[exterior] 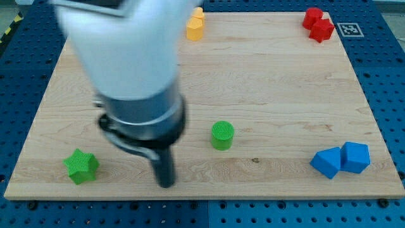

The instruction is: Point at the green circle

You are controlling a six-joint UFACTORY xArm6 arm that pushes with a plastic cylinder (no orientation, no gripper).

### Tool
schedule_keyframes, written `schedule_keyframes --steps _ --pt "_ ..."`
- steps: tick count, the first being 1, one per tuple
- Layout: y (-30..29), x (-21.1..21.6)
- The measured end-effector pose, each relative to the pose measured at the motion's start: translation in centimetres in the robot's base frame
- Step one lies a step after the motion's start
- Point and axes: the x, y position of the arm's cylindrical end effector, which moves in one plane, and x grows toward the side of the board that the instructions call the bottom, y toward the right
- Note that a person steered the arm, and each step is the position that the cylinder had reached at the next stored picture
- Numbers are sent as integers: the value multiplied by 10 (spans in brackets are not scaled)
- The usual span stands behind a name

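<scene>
The green circle [222,135], a short green cylinder, stands on the wooden board [272,82] a little below the view's middle. My tip [166,184] is at the lower end of the dark rod, near the board's bottom edge. It is left of and below the green circle, with a clear gap between them. A green star [81,166] lies at the view's bottom left, left of my tip.
A yellow block [195,26] sits at the view's top, partly behind the arm. Two red blocks [317,25] touch each other at the top right. Two blue blocks [341,159] lie together at the bottom right. The arm's pale body [126,57] covers the upper left.
</scene>
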Motion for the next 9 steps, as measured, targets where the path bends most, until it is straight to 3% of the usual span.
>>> schedule_keyframes --steps 2,3,4,9 --pt "125 2" --pt "170 -18" --pt "174 -57" --pt "121 -72"
